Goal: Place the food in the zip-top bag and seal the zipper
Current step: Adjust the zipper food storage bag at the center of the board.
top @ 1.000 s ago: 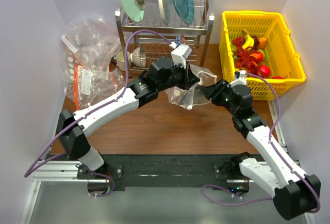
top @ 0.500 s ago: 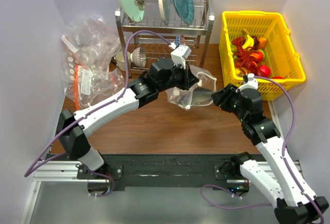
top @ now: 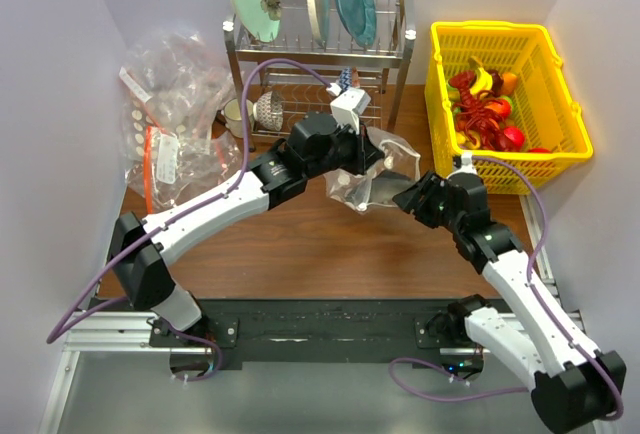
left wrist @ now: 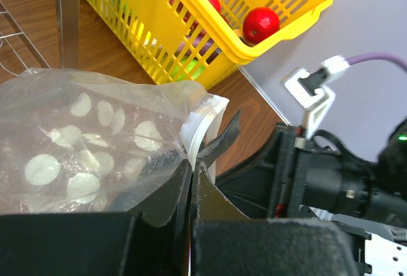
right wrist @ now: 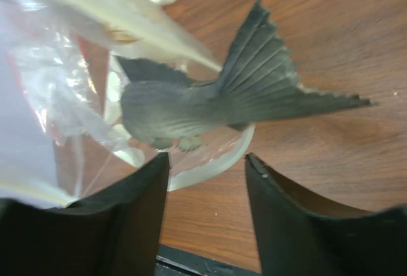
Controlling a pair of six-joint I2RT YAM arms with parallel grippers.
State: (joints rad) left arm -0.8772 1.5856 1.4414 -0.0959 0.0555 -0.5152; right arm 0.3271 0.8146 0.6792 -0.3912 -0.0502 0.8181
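The clear polka-dotted zip-top bag (top: pixel 375 182) hangs over the table's middle. My left gripper (top: pixel 366 157) is shut on its mouth edge and holds it up; the left wrist view shows the dotted bag (left wrist: pixel 82 142) and the white zipper strip (left wrist: pixel 197 130) pinched between the shut fingers. My right gripper (top: pixel 407 197) is open just right of the bag, holding nothing. Its wrist view shows the curved zipper strip (right wrist: pixel 219 158) just beyond its open fingers and the bag (right wrist: pixel 57 98) to their left. The food (top: pixel 485 104), red, yellow and green toys, lies in the yellow basket (top: pixel 535 59).
A metal dish rack (top: pixel 320 54) with plates stands at the back. A heap of clear bags (top: pixel 175 124), some with orange-red strips, lies at the back left. The basket (left wrist: pixel 191 28) stands close behind the bag in the left wrist view.
My right gripper drew back to the right, away from the bag, then came back toward its mouth. The left arm and the bag have stayed in place.
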